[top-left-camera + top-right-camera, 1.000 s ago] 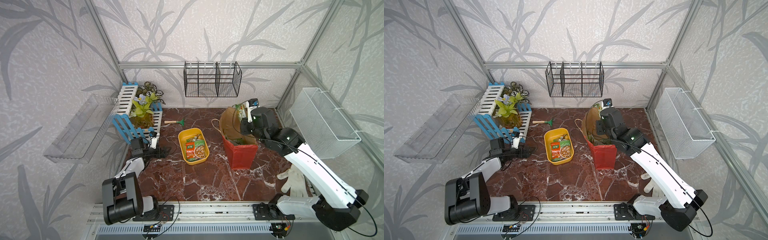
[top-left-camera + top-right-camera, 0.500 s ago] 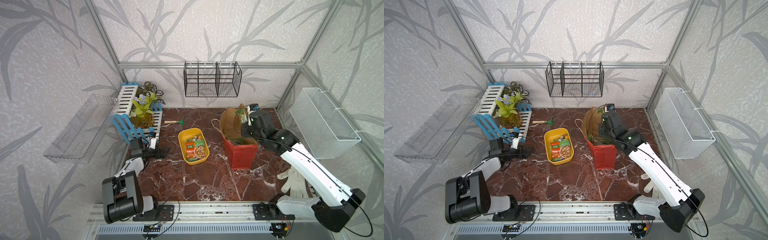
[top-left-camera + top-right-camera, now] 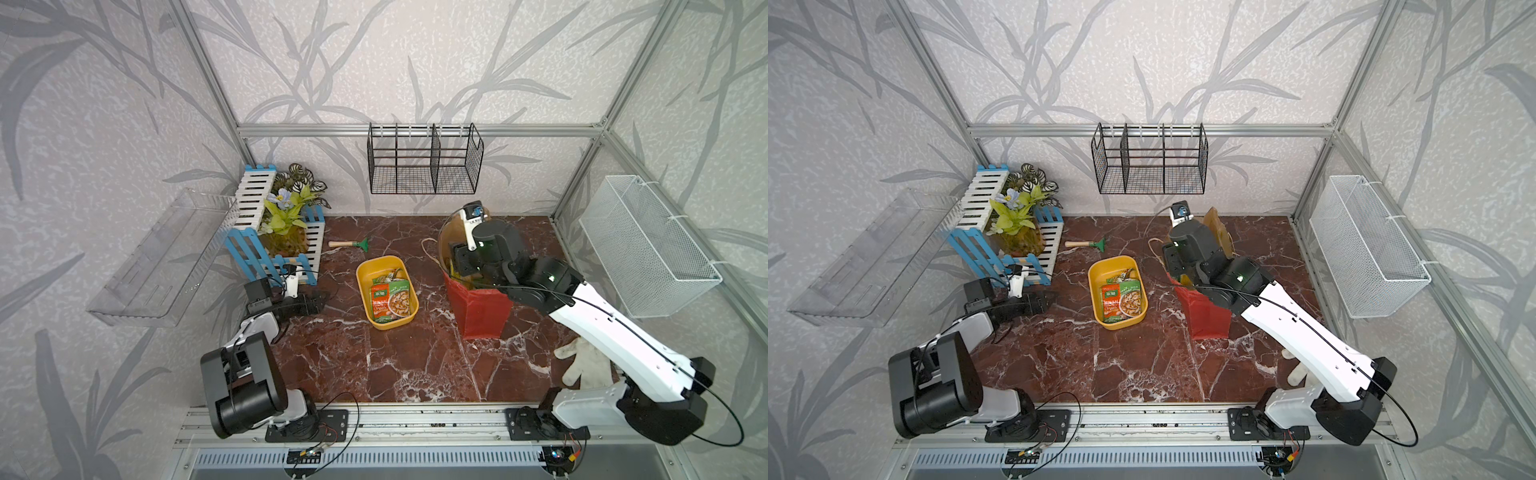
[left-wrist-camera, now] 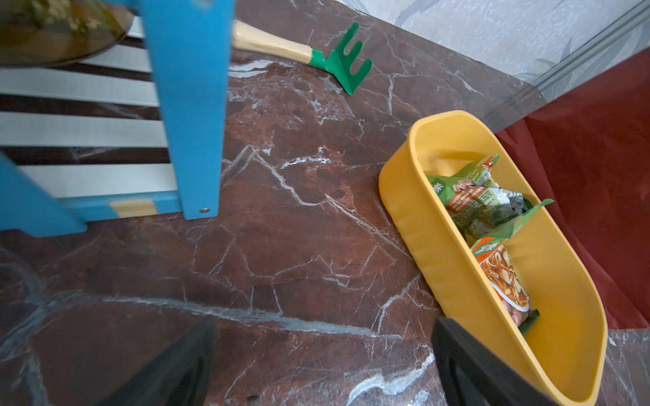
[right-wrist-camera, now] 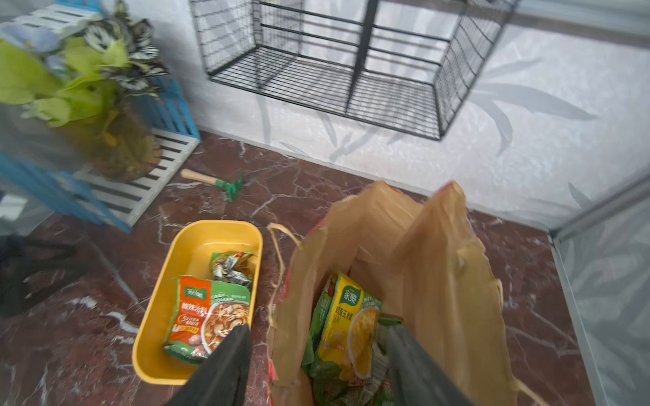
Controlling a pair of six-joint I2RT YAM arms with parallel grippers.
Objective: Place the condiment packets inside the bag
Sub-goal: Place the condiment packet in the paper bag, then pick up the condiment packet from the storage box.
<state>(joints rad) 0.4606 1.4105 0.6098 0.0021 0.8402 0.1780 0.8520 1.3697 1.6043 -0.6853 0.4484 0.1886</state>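
The bag [image 3: 482,309] stands upright to the right of the middle of the surface [image 3: 374,365], nearer the far edge, with its red outside toward the near edge and its brown mouth gaping. The right arm reaches over that mouth. In the right wrist view the right fingers [image 5: 225,365] are spread wide and grip nothing; whether they dip below the rim I cannot tell. Between and beneath them a yellow condiment packet [image 5: 351,316] lies inside the bag on top of green packets [image 5: 334,390]. The yellow tray [image 3: 365,276] sits near the middle of the surface, just beside the bag on its left-edge side and apart from it. It holds a flat orange-and-green packet [image 3: 390,299] at its near end and a crumpled green packet [image 3: 387,276] behind that. The left fingers [image 4: 464,362] are also spread wide and empty, low over bare marble near the left edge, just in front of the blue-and-white slatted crate [image 3: 253,199]. The crate holds a potted plant [image 3: 286,216] in the far left corner. A small green rake [image 3: 351,244] lies near the far edge between crate and bag. A white glove [image 3: 582,365] lies by the right edge, beside the right arm.
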